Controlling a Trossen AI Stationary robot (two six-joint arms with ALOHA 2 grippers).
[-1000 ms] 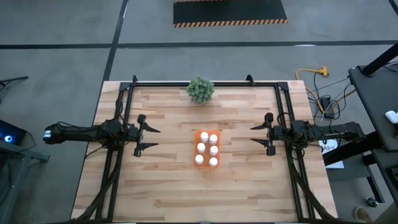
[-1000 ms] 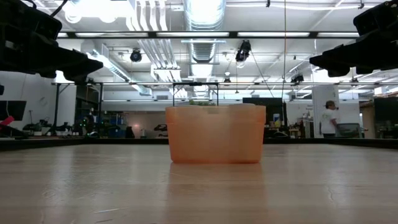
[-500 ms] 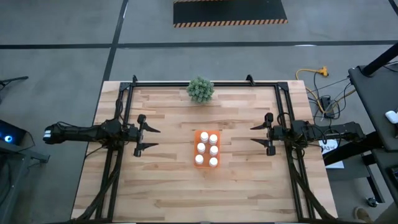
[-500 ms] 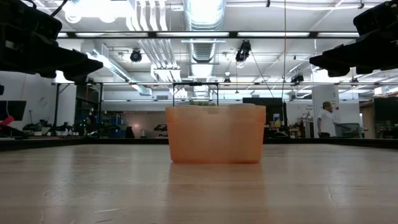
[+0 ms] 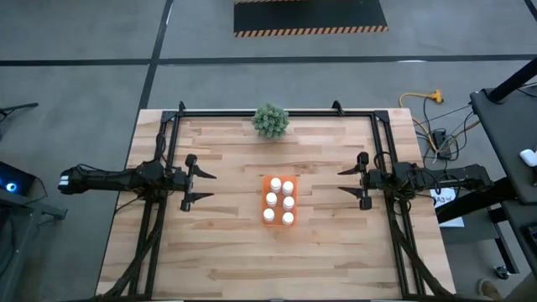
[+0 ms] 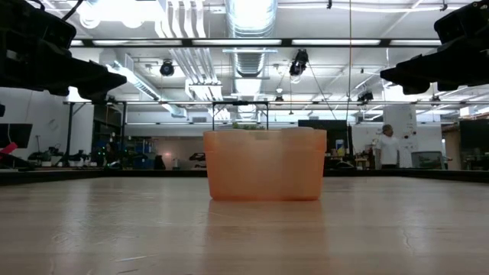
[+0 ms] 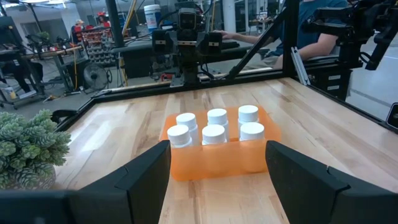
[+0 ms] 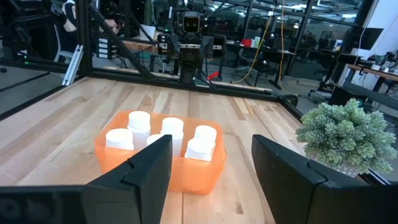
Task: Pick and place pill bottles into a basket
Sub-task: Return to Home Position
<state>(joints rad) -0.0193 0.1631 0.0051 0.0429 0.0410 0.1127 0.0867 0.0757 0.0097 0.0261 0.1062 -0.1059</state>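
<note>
The orange basket [image 5: 279, 201] stands on the middle of the table, with six white pill bottles [image 5: 288, 202] upright in it in two rows. It also shows in the low view [image 6: 264, 164], the left wrist view [image 7: 214, 155] and the right wrist view [image 8: 163, 160]. My left gripper [image 5: 201, 185] hangs open and empty above the table, left of the basket. My right gripper [image 5: 346, 181] hangs open and empty, right of the basket. Both point at the basket.
A green bushy plant [image 5: 270, 121] stands at the table's far edge, behind the basket. A black metal frame [image 5: 277, 111] runs along the far edge and both sides. A person [image 6: 387, 147] walks in the room far behind the table.
</note>
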